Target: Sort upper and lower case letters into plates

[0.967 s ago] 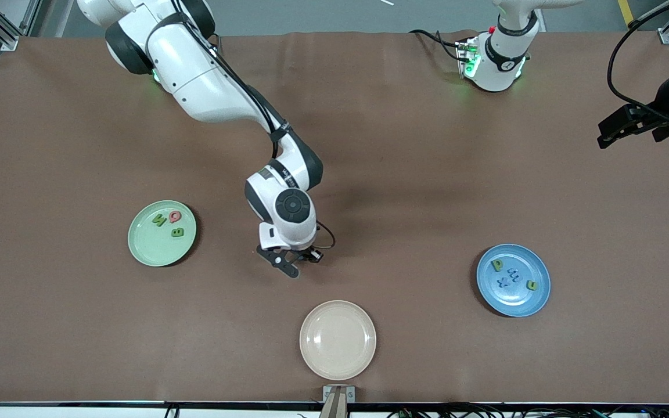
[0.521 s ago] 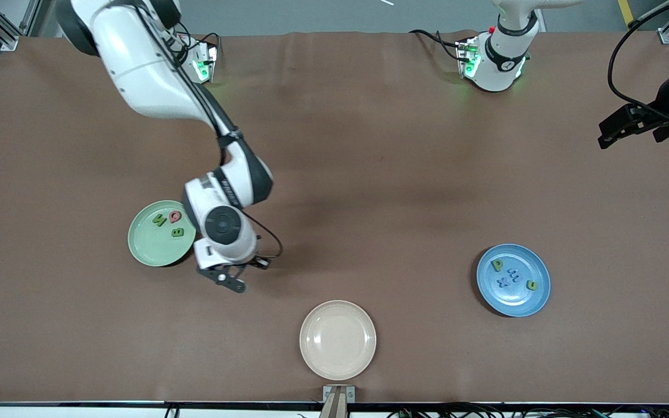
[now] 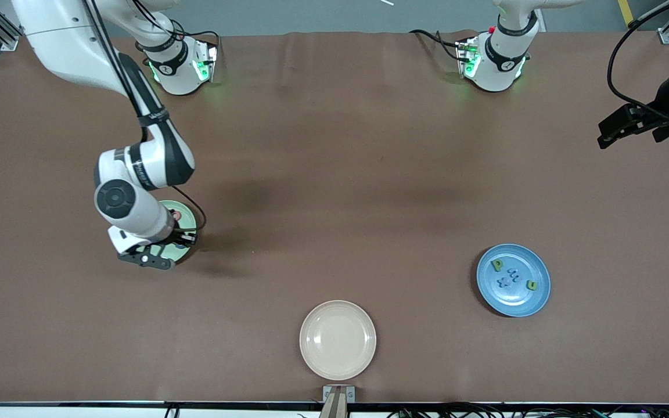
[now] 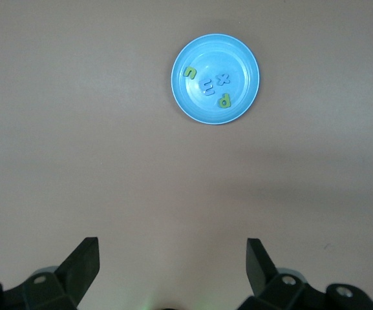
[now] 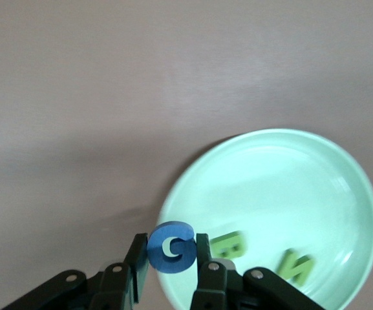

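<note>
Right gripper [image 3: 157, 255] is over the mint green plate [image 3: 186, 210], toward the right arm's end of the table; the arm covers most of the plate in the front view. Right wrist view: fingers [image 5: 138, 258] clamped on a blue letter G [image 5: 170, 247], held over the plate's rim [image 5: 270, 194]. In that plate: a green B [image 5: 228, 245] and a green N [image 5: 295, 266], lying flat; a red letter [image 3: 176, 215] just peeks out from under the arm in the front view.

Beige plate [image 3: 338, 339] sits mid-table, nearest the front camera, nothing in it.

Blue plate [image 3: 513, 280] is toward the left arm's end, well apart from the other two. Left wrist view shows its contents: green p [image 4: 224, 101], green n-shaped letter [image 4: 190, 71], blue x [image 4: 222, 79], and one more blue letter [image 4: 207, 86] that I can't read for sure. All lie flat inside the plate [image 4: 216, 79].

Left gripper [image 3: 619, 129] waits up high at the left arm's end of the table, off by the edge. Its fingers [image 4: 83, 261] stand wide apart with nothing between them; bare brown table cover [image 3: 369, 145] below
</note>
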You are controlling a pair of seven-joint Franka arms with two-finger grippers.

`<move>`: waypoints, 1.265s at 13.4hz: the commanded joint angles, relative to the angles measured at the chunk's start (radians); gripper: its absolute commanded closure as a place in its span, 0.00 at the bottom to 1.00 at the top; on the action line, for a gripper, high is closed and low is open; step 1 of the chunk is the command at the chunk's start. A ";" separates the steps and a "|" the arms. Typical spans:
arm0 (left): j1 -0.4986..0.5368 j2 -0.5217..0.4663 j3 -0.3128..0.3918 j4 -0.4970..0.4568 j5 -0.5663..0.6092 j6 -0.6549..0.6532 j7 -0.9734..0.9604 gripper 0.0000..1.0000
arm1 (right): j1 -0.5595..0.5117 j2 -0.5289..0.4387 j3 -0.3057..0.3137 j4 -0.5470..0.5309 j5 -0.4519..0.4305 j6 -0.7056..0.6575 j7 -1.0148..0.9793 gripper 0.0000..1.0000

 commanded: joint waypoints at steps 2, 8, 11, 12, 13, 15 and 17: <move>-0.001 -0.025 0.001 -0.021 -0.015 0.005 0.024 0.00 | -0.153 -0.023 0.026 -0.136 -0.007 0.180 -0.193 1.00; 0.001 -0.025 -0.038 -0.018 -0.006 0.011 0.001 0.00 | -0.189 0.023 0.039 -0.142 -0.004 0.205 -0.227 0.97; 0.001 -0.019 -0.037 -0.019 -0.006 0.013 0.000 0.00 | -0.189 0.023 0.044 -0.137 -0.004 0.192 -0.227 0.01; 0.002 -0.016 -0.037 -0.021 -0.006 0.013 0.000 0.00 | -0.187 0.017 0.044 -0.133 -0.004 0.188 -0.229 0.00; 0.001 -0.012 -0.037 -0.021 -0.006 0.013 0.000 0.00 | -0.186 0.004 0.044 -0.125 -0.004 0.162 -0.230 0.00; 0.004 -0.008 -0.035 -0.021 -0.008 0.014 0.000 0.00 | -0.184 -0.043 0.046 -0.073 -0.004 0.043 -0.279 0.00; 0.002 -0.017 -0.035 -0.030 -0.008 0.008 0.000 0.00 | -0.190 -0.107 0.044 0.014 -0.003 -0.150 -0.385 0.00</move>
